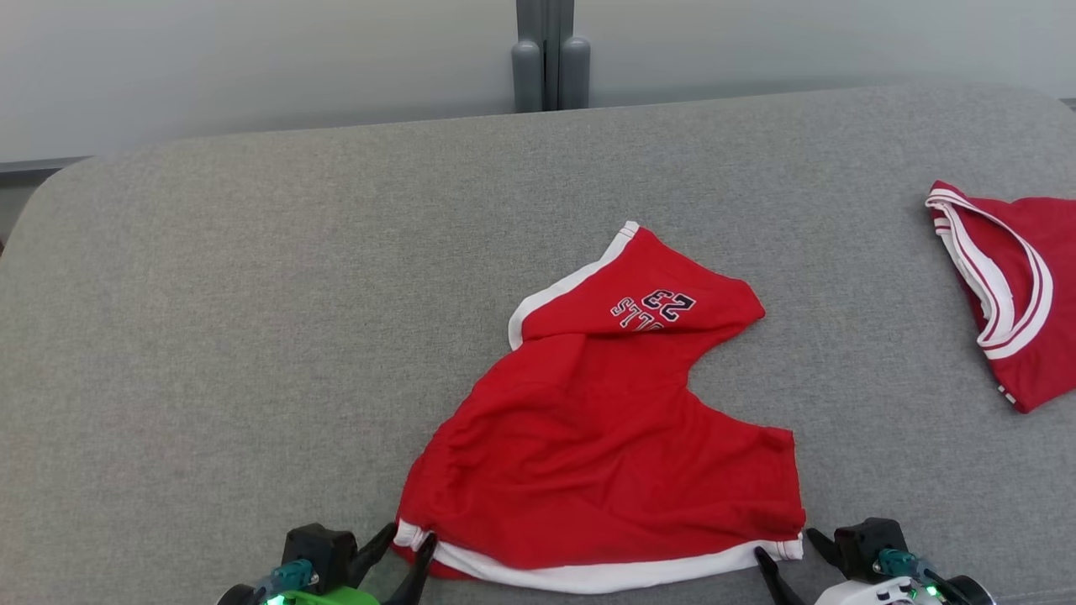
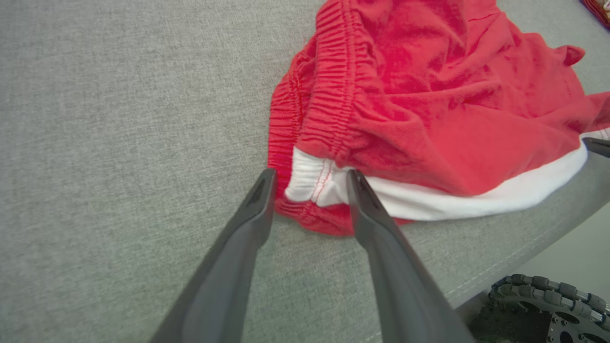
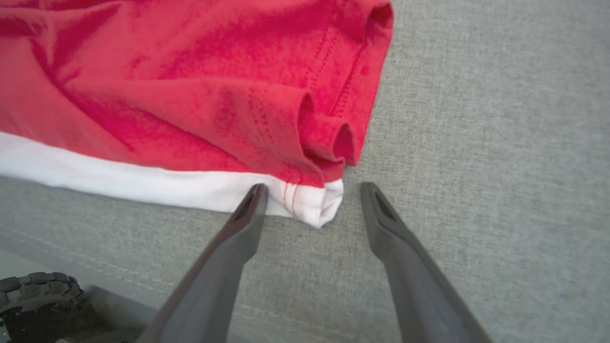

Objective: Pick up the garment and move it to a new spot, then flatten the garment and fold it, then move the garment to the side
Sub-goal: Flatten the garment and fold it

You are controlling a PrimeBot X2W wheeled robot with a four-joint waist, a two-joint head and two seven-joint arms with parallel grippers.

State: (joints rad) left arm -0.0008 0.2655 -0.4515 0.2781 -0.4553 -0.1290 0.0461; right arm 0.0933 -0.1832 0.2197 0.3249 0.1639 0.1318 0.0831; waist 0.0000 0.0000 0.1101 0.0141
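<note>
Head view, red shorts (image 1: 588, 437), left fingers (image 2: 381, 247) spread astride one end of the white side stripe, right fingers (image 3: 233, 247) likewise

The shorts (image 1: 601, 437) are lying on the cushion (image 1: 210, 336), another garment (image 1: 1009, 286) lying well apart to their right

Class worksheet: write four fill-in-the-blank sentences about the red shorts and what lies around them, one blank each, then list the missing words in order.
1. The left gripper and right gripper each reach an end of the shorts' ____ side stripe.
2. The number printed on the shorts is ____.
3. The shorts lie on a ____ cushion.
4. A second red garment lies toward the robot's ____ side.

Missing words: white; 23; grey; right.
</note>
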